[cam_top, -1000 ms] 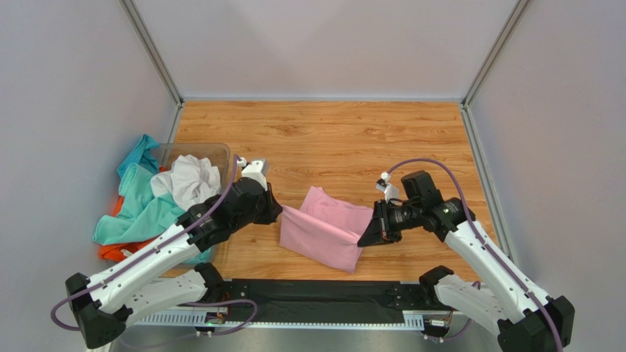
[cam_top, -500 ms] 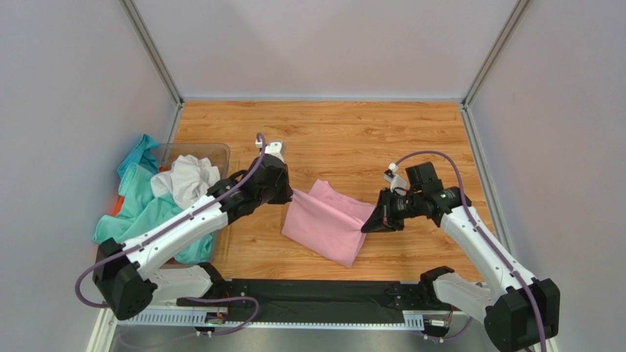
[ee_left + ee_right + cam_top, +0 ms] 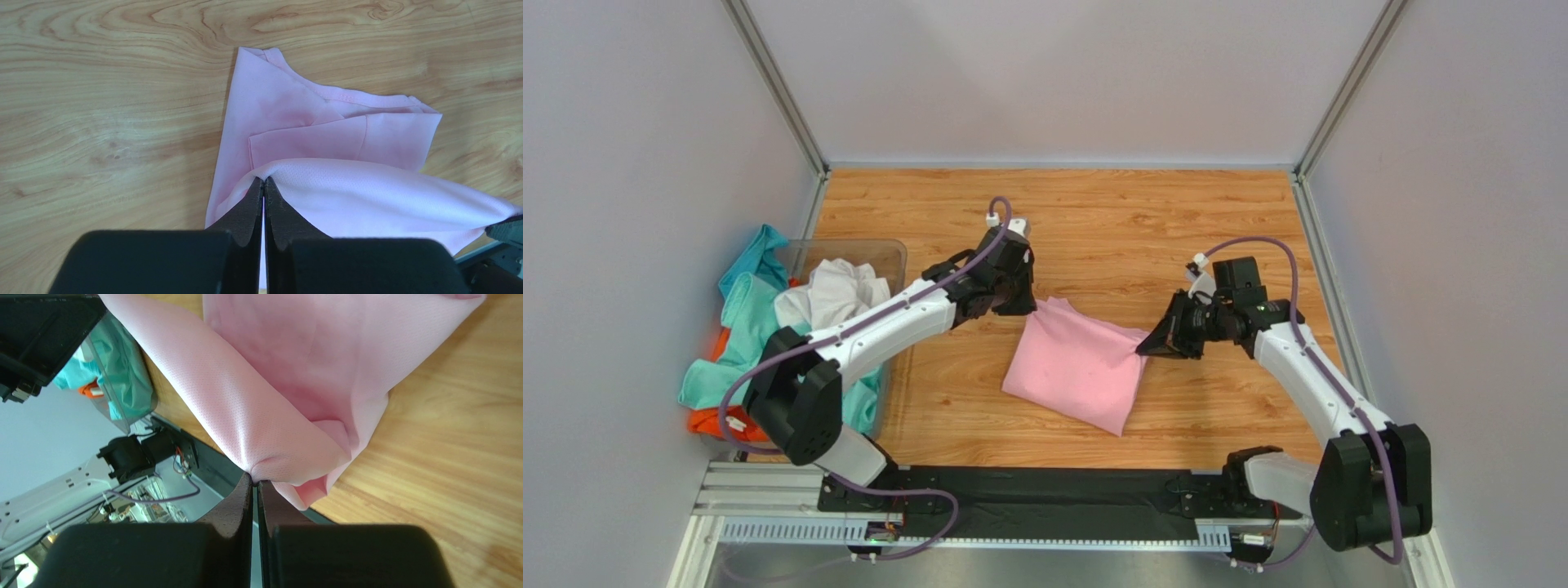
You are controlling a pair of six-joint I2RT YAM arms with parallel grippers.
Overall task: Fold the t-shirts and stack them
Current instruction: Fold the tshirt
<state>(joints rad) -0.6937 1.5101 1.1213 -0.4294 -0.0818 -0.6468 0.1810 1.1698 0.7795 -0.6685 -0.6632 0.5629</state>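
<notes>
the light pink cotton t-shirt [image 3: 1073,370] lies partly folded near the middle of the wood-grain table [image 3: 1112,214]. its near part rests flat on the boards and its far edge is lifted between the two arms. the left gripper [image 3: 1030,305] has its black jaws pressed together on the far left corner of that edge. in the left wrist view the cloth bunches right at the fingertips [image 3: 251,202], and a fold of fabric drapes away to the right over the layers beneath. the right gripper [image 3: 1140,353] pinches the far right corner the same way, jaws tight on the gathered pink cloth. at the table's left edge, well apart from the pink one, a clear plastic bin [image 3: 891,254] holds a crumpled white t-shirt [image 3: 836,294]. a teal t-shirt [image 3: 756,343] spills over its side, and an orange t-shirt [image 3: 719,423] shows beneath that.
</notes>
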